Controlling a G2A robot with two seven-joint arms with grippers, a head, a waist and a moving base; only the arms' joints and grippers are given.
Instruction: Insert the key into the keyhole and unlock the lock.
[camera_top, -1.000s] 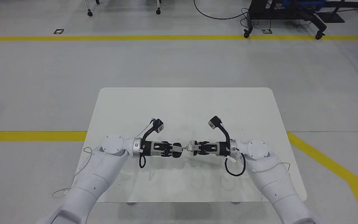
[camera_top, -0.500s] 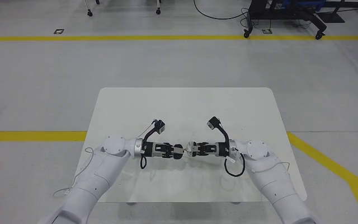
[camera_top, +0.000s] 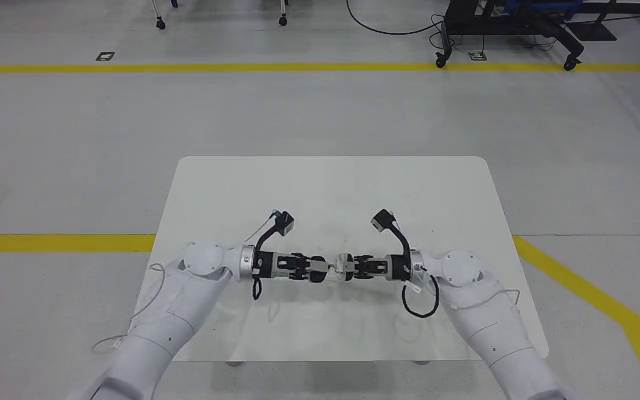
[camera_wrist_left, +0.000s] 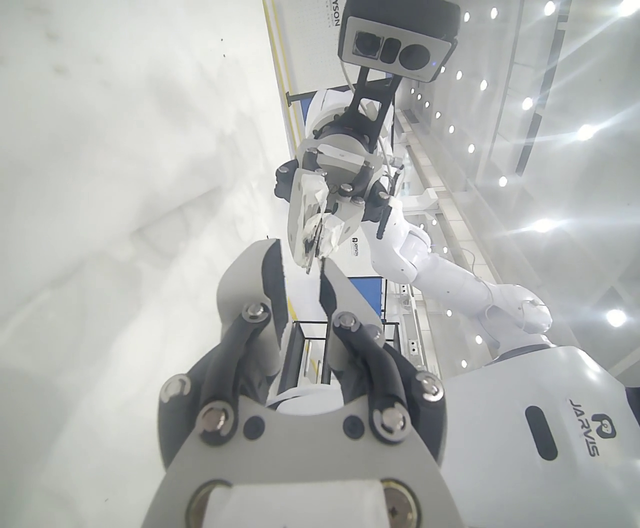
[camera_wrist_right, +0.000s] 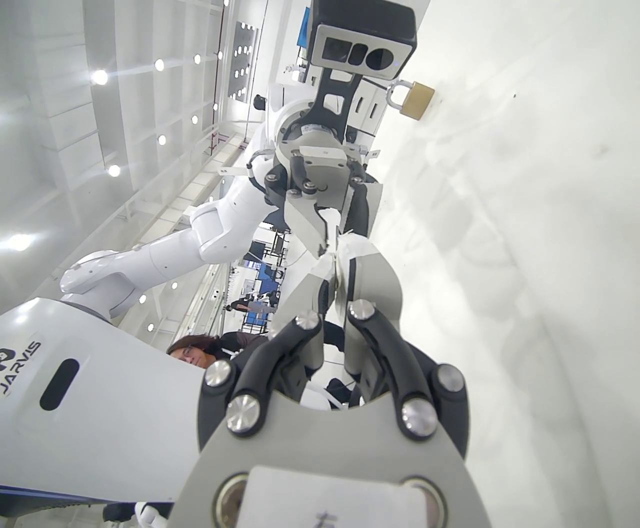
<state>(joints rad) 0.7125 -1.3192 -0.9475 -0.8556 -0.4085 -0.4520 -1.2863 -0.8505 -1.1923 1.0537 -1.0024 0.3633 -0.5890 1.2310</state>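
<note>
- Judged as a handover of the key in the air, ahead of any insertion.
- On the left: open left gripper (camera_top: 320, 268) and draw it back so both pads clear the flat blade. Don't close them on the key again; leave it with the right gripper.
- In the middle: line up key (camera_wrist_left: 311, 249) with the axis of both wrists and avoid twisting, since so thin a piece of metal probably pivots easily in a pinch.
- On the right: leave right gripper (camera_top: 342, 267) clamped while the other side lets go and draws straight back.
- State of left gripper: narrowly parted, a slim gap between the pads, holding nothing. Tips just at the key's free end, contact too close to call.
- Place of key: thin, dark, seen edge-on, pinched at one end, off the table (camera_top: 300, 180).
- State of right gripper: closed on the key, fingers pressed nearly together.
- Farther off, lock (camera_wrist_right: 417, 100): brass body, silver shackle seemingly closed, lying on the table past the left arm's wrist camera, well apart from both grippers.
</note>
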